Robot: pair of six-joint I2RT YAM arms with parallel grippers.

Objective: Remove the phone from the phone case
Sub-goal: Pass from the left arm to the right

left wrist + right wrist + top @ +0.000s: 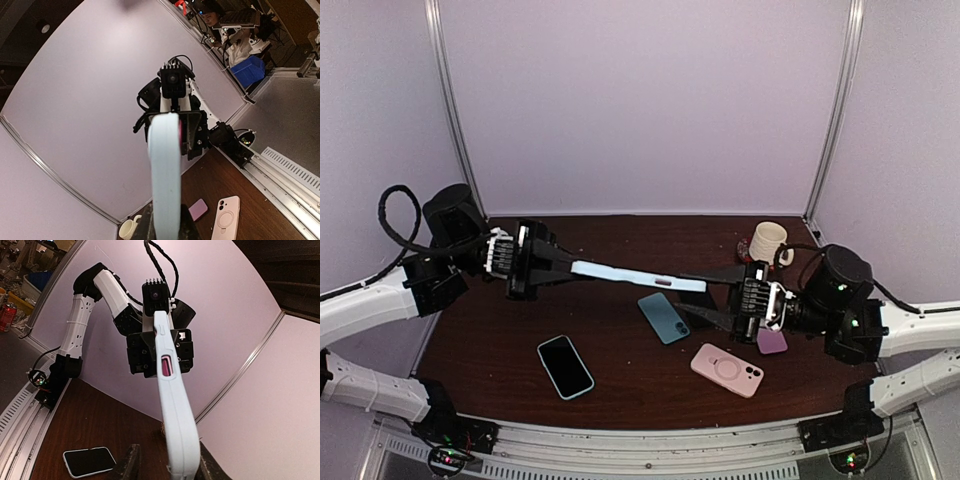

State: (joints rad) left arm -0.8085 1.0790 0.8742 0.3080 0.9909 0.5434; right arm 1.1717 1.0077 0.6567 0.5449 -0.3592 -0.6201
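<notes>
A light-blue phone case [630, 273] with a pink phone inside hangs edge-on above the table, between the two arms. My left gripper [563, 267] is shut on its left end; in the left wrist view the case [167, 175] rises from between the dark fingers [187, 227]. The pink phone shows through a side slot [166, 366]. My right gripper [710, 297] is open around the case's right end [177, 420]. One finger [209, 467] touches the case; the other [131, 464] stands apart from it.
On the brown table [620, 390] lie a teal phone [664, 317], a black-screened phone in a pale case [565, 366], a pink case with a ring [727, 369] and a small purple pad [772, 341]. A cream mug [769, 241] stands back right.
</notes>
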